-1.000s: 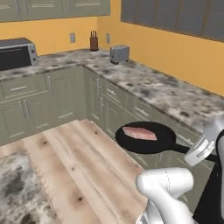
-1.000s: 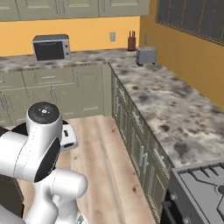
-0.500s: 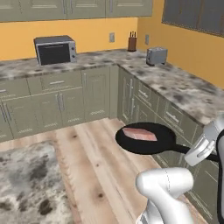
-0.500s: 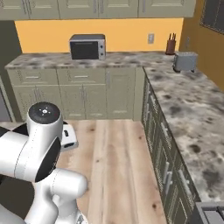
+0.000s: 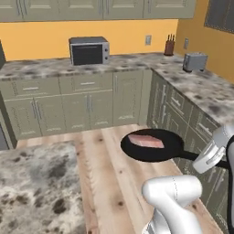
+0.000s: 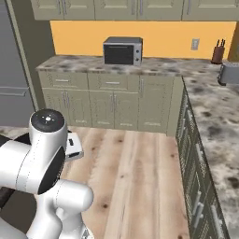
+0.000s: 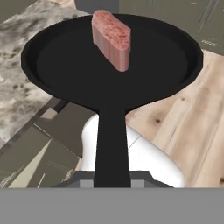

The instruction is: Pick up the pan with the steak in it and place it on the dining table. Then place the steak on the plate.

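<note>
The base has turned, so the microwave (image 5: 89, 50) now stands ahead of the pan (image 5: 153, 147). The end effector (image 5: 211, 155) holds the pan's handle, with the steak (image 5: 146, 141) inside. The bench (image 5: 39, 187) is near, left of the pan.

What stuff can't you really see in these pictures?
- The gripper: in the hand view, the grey band cuts off the pan handle where it is held.
- The pan's handle end: in the left base view, the robot's white wrist covers it.
- The knife block: too small to count knives.
- The toaster: cut off by the right base view's edge.
</note>
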Robot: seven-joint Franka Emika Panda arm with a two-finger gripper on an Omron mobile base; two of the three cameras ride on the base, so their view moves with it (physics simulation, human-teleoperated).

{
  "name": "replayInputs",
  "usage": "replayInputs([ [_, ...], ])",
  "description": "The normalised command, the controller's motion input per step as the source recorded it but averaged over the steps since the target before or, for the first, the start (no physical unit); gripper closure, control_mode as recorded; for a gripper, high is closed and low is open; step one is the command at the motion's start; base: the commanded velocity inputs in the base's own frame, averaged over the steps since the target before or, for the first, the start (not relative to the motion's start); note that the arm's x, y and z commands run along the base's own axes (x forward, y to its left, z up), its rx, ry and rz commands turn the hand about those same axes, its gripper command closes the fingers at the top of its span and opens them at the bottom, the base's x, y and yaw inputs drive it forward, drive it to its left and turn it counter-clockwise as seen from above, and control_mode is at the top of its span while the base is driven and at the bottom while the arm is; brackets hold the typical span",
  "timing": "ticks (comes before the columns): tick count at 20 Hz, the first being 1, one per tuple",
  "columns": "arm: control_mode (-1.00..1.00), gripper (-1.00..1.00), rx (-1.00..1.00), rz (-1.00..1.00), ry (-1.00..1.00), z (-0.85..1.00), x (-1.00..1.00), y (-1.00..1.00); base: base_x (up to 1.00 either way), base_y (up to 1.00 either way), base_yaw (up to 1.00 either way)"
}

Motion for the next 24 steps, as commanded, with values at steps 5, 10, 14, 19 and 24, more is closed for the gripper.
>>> replayInputs([
  [5,1.0,1.0,0.0,0.0,0.0,0.0,0.0,0.0,-0.14,-0.23,0.28],
  [10,1.0,1.0,0.0,0.0,0.0,0.0,0.0,0.0,0.21,-0.09,0.01],
  [14,1.0,1.0,0.0,0.0,0.0,0.0,0.0,0.0,0.76,-0.27,0.02],
  [19,1.0,1.0,0.0,0.0,0.0,0.0,0.0,0.0,0.97,-0.23,0.02],
  [24,1.0,1.0,0.0,0.0,0.0,0.0,0.0,0.0,1.0,-0.25,0.01],
])
